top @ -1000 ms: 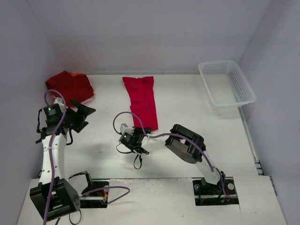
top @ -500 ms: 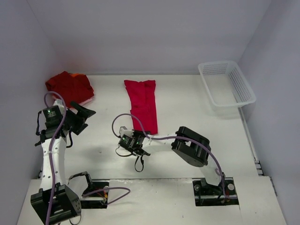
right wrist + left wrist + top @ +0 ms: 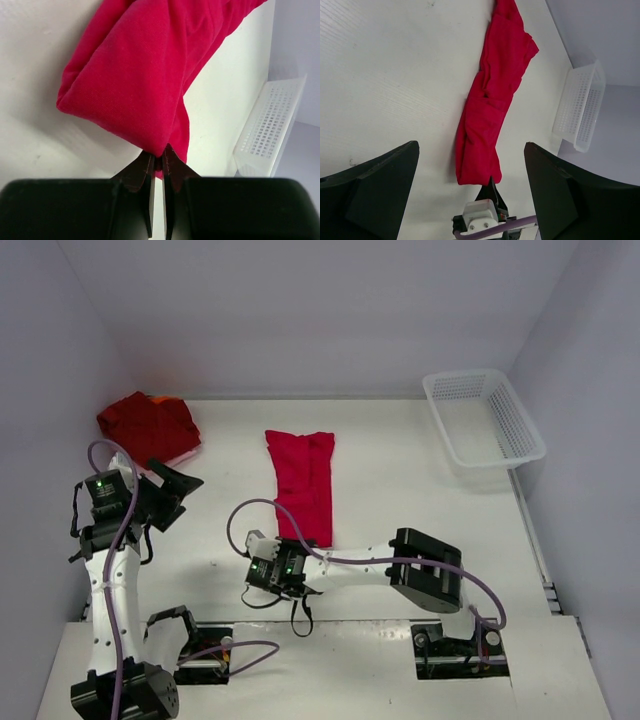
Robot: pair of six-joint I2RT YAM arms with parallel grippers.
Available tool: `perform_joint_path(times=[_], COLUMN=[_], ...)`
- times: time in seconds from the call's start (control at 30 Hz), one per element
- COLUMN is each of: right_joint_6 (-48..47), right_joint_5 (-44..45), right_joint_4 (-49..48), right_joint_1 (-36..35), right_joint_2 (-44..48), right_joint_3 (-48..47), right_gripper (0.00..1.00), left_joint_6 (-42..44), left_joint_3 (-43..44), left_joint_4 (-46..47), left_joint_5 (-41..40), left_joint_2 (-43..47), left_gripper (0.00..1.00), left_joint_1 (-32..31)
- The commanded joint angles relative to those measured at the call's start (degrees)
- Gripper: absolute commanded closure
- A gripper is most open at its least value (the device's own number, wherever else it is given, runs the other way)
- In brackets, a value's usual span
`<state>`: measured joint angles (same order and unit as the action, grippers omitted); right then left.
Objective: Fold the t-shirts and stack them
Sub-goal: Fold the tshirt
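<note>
A bright red t-shirt lies folded into a long narrow strip down the middle of the table. It also shows in the left wrist view and the right wrist view. My right gripper is shut on the strip's near edge, and its tips pinch the cloth. A darker red bundle of t-shirt cloth lies at the back left. My left gripper is open and empty above the table, left of the strip and near the bundle, with its fingers wide apart.
A white plastic mesh basket stands at the back right, and it shows in both wrist views. Purple cables loop round both arms. White walls close in the table on the left, back and right.
My right gripper has pulled back toward the near edge and dragged the red strip nearer with it. My left arm has shifted slightly left and stays open.
</note>
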<state>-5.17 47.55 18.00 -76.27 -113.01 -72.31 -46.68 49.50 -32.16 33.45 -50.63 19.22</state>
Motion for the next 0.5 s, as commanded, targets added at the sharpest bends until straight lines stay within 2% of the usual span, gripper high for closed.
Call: perform_joint_path(times=[0.0,0.17,0.47], right_joint_6=[4.8,7.0,4.1], right_joint_5=[3.1,3.9,6.4], right_joint_4=[4.5,5.4,5.3], right_joint_1=[-1.8,-3.2,-2.2], right_joint_2=[5.4,6.8,8.8], right_joint_3=[-0.6,-0.5,-3.1], right_gripper=[1.0,1.0,1.0], left_joint_6=[0.9,1.1,0.9], left_joint_3=[3.4,3.9,5.3], left_joint_4=[-0.7,-2.4,-3.8], left_joint_5=[0.7,0.5,0.0], left_joint_2=[1.8,2.8,3.7], left_gripper=[0.19,0.19,0.19], left_joint_1=[0.3,0.4,0.4])
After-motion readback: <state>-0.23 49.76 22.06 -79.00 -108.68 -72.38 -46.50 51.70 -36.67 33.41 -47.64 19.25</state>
